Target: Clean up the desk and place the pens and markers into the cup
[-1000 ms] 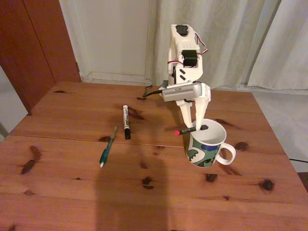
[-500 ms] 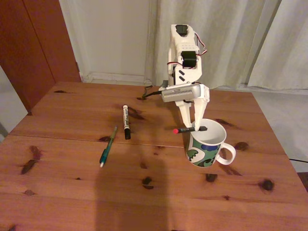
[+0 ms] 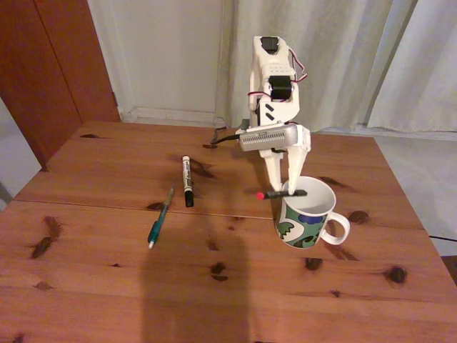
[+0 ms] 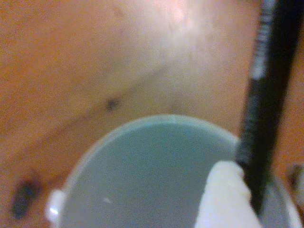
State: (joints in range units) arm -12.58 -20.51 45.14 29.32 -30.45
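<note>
My gripper (image 3: 283, 190) points down over the cup's left rim, shut on the thin black pen (image 3: 281, 193) with a red end, held level just above the cup. The cup (image 3: 307, 214) is a white mug with a green, blue and black pattern, handle to the right. In the wrist view the black pen (image 4: 266, 99) runs up the right side beside a white fingertip (image 4: 223, 197), with the cup's pale inside (image 4: 152, 175) below. A white marker with a black cap (image 3: 186, 181) and a teal-green pen (image 3: 161, 217) lie on the desk (image 3: 107, 286) to the left.
The arm's white base stands at the desk's far edge, with a grey curtain and white wall behind. A dark cable (image 3: 227, 138) runs beside the base. A red-brown door panel fills the left background. The desk's right edge is near the cup's handle.
The gripper with the black pen has shifted very slightly left and down; the pen now lies a little more level over the cup's rim. Nothing else has moved.
</note>
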